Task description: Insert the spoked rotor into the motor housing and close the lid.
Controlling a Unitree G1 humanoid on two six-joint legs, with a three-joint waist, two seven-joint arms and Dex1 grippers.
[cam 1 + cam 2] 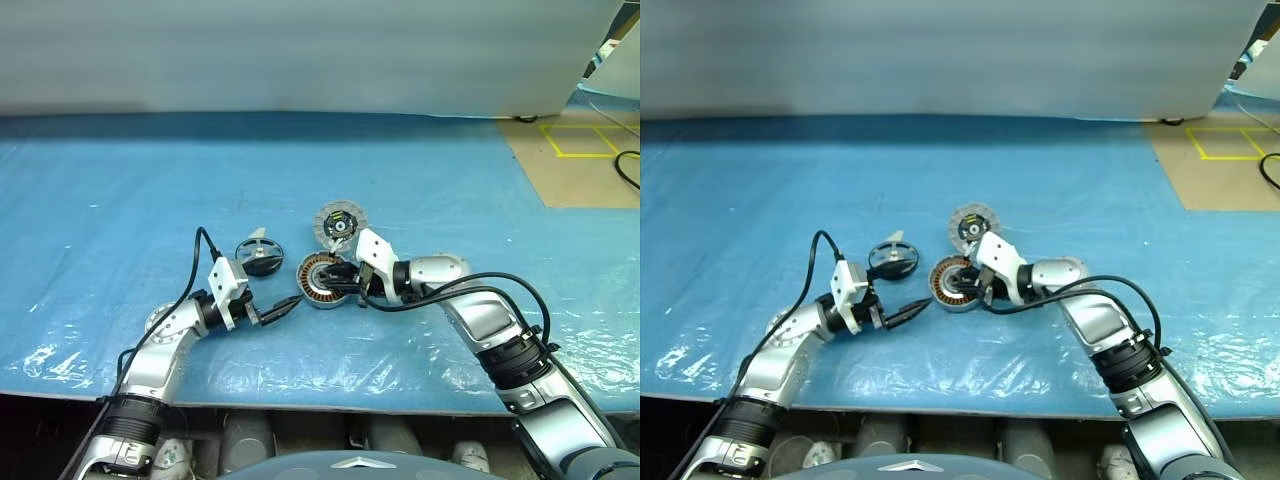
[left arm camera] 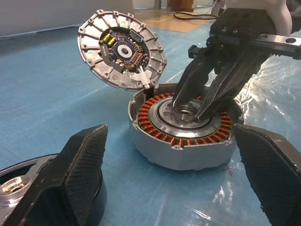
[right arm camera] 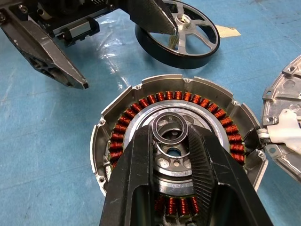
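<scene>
Motor housing [image 1: 325,281] sits flat on the blue tarp [image 1: 100,200], roughly mid-tarp and nearer its front edge than the back. Its axis is vertical and its open face is up, with copper windings ringing the metal centre hole.

The lid [image 1: 340,224] is just behind the housing, tilted up off the tarp and touching the housing's back rim where a dark hinge-like tab joins them. Its segmented pale rim and dark centre face forward toward the robot, with the disc axis angled up and forward.

The spoked rotor [image 1: 259,253] lies flat on the tarp just left of the housing, apart from it, axis vertical, silver spokes and hub up. A small pale scrap lies behind it.

Right gripper [image 2: 188,105] comes in from the right and angles down into the housing centre. Fingers are narrowly parted, tips pinching a small metal ring [image 3: 171,129] at the centre hole.

Left gripper [image 1: 277,311] is level, pointing right at the housing's front-left side, short of it, fingers spread wide with nothing in them. The rotor is just behind it.

The right gripper occupies the housing bore, and the raised lid stands behind the opening.

Bare brown floor with yellow tape lines [image 1: 580,140] lies off the tarp's far right corner.
</scene>
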